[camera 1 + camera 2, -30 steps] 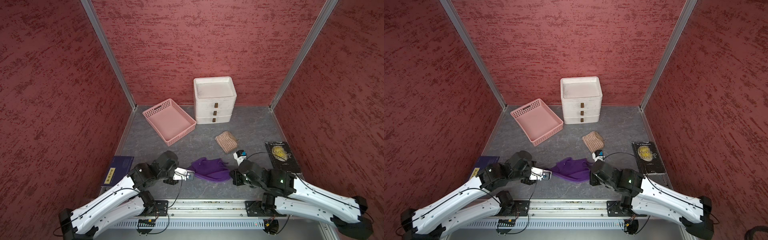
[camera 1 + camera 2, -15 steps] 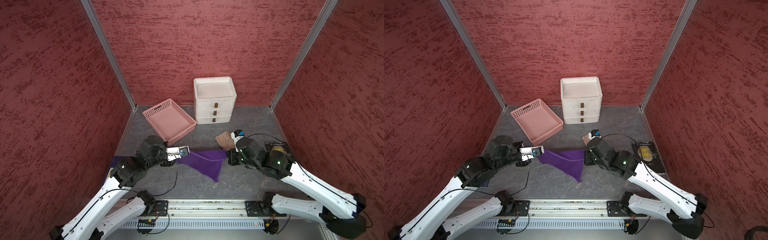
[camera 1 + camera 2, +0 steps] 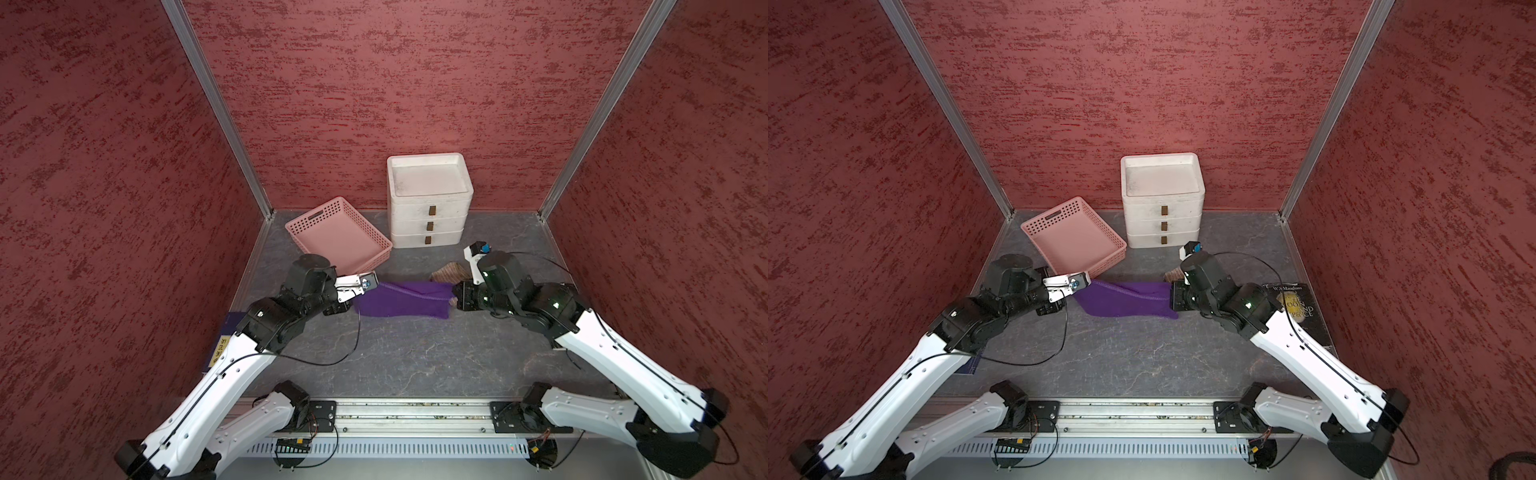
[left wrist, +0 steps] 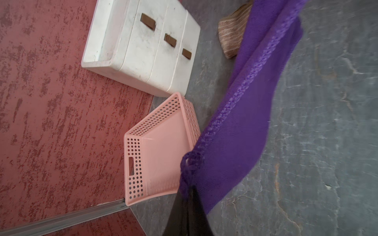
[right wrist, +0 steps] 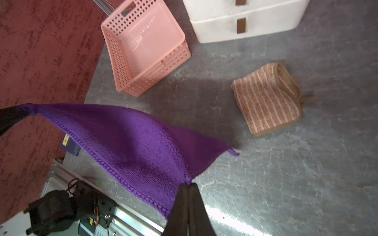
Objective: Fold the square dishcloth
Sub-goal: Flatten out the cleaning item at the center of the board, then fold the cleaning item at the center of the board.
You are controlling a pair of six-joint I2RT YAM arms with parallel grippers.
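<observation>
The square dishcloth point(image 3: 405, 299) is purple knit and hangs stretched as a wide band between my two grippers, over the middle of the table in both top views point(image 3: 1125, 299). My left gripper point(image 3: 356, 300) is shut on its left corner; in the left wrist view the dark fingers point(image 4: 180, 204) pinch a bunched corner of the dishcloth point(image 4: 245, 122). My right gripper point(image 3: 454, 297) is shut on the right corner; in the right wrist view it point(image 5: 188, 185) pinches the dishcloth point(image 5: 133, 143) at its edge. The rest of the cloth sags below the held edge.
A pink basket point(image 3: 338, 237) sits behind my left gripper, with a white drawer unit point(image 3: 428, 203) against the back wall. A folded brown striped cloth point(image 5: 266, 100) lies behind my right gripper. A dark book point(image 3: 1296, 307) lies at the right, a blue book point(image 3: 230, 328) at the left.
The dishcloth lay bunched near the front edge. Both grippers have carried it up and back, so it now hangs stretched between them.
</observation>
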